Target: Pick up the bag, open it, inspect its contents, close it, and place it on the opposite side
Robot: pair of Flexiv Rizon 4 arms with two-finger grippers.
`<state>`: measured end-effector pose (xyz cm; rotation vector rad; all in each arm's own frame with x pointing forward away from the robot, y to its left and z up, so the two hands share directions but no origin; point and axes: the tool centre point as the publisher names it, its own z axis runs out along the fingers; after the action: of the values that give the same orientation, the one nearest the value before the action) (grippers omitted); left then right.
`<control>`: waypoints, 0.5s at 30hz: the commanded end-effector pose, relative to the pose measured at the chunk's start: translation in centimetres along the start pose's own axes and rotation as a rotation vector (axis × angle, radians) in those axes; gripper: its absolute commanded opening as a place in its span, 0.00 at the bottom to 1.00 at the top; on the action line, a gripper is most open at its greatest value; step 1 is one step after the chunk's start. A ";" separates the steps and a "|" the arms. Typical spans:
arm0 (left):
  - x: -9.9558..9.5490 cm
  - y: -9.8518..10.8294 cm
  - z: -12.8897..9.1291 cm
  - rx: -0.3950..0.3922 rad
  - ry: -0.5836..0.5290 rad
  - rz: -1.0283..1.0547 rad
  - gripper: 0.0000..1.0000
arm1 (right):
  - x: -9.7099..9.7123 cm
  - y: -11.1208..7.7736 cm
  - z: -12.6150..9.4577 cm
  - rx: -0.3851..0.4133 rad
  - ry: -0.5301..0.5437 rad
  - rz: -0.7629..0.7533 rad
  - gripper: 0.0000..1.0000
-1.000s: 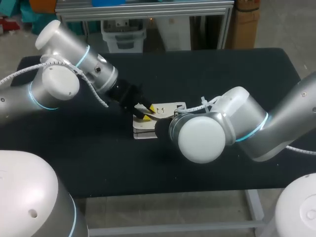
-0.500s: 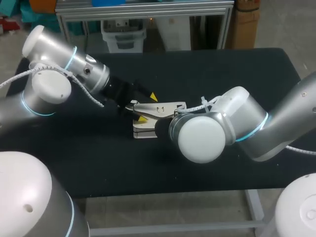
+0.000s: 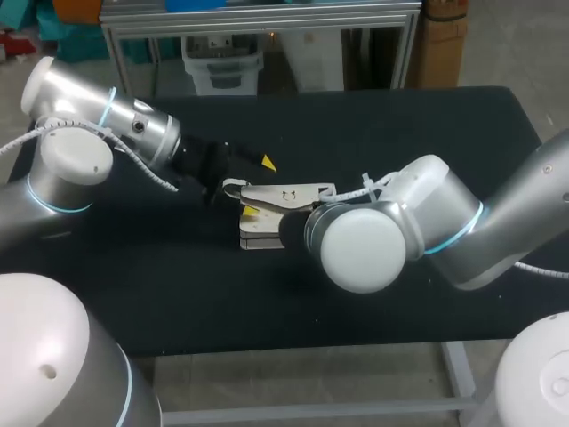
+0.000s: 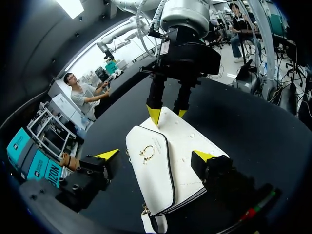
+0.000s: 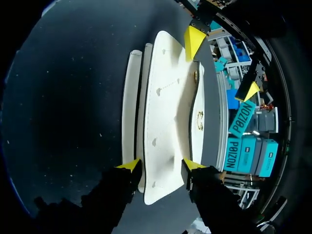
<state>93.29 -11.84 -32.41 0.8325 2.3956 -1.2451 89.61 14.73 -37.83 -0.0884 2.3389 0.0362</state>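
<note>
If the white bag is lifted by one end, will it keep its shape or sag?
Probably keeps its shape: the bag lies in flat, straight-edged panels. Its smooth surface may slip. It could gape, since a dark gap shows between panels.

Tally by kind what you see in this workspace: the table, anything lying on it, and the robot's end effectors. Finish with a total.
Bags: 1, the white bag
End effectors: 2, the left end effector and the right end effector
Tables: 1, the black table
Total: 4
</note>
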 end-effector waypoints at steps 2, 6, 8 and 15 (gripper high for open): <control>0.0 -0.1 -0.3 -0.002 -0.010 -0.021 1.00 | 0.1 -0.2 -0.5 -0.035 -0.121 0.009 1.00; -0.3 -0.3 -0.6 -0.002 -0.012 -0.043 1.00 | -0.5 -0.3 -1.1 -0.049 -0.129 0.016 1.00; -0.4 -0.3 -0.8 -0.008 -0.015 -0.062 1.00 | -0.8 -0.2 -1.5 -0.059 -0.136 0.019 1.00; -0.9 -0.5 -1.6 0.000 -0.020 -0.128 1.00 | -2.1 -0.4 -2.9 -0.101 -0.149 0.047 1.00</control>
<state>93.69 -11.32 -30.93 0.6793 2.4621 -1.2930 89.57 15.29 -34.68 -0.0575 2.3190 0.0944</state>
